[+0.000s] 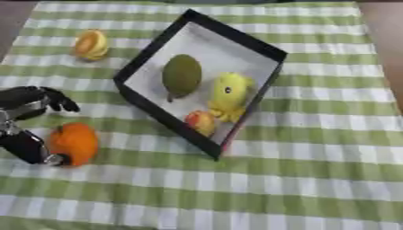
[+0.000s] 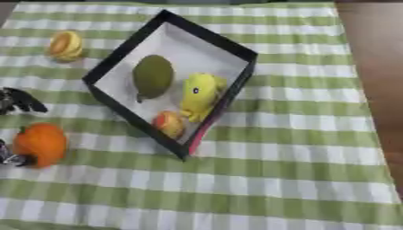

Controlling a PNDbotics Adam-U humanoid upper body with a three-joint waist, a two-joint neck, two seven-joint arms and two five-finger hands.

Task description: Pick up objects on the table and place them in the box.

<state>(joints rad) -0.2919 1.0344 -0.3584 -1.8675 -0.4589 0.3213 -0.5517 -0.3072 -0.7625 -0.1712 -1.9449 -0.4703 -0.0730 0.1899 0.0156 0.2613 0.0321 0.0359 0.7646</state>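
Observation:
My left hand (image 1: 24, 112) comes in from the left edge, beside an orange fruit (image 1: 75, 143) that lies on the checked cloth. Its thumb (image 1: 33, 150) rests against the fruit's lower left side. The fingers (image 1: 56, 99) arch above the fruit, apart from it, so the hand is open. A black box with a white floor (image 1: 228, 33) sits askew in the middle. Inside it lie a green pear-shaped fruit (image 1: 182, 75), a yellow toy (image 1: 230, 95) and a small red-yellow fruit (image 1: 201, 122). My right hand shows in neither view.
A yellow-orange fruit piece (image 1: 91, 44) lies on the cloth at the far left, beyond the box. The green-and-white cloth (image 1: 299, 179) covers the front and right. Bare brown table (image 2: 378, 54) shows along the right edge.

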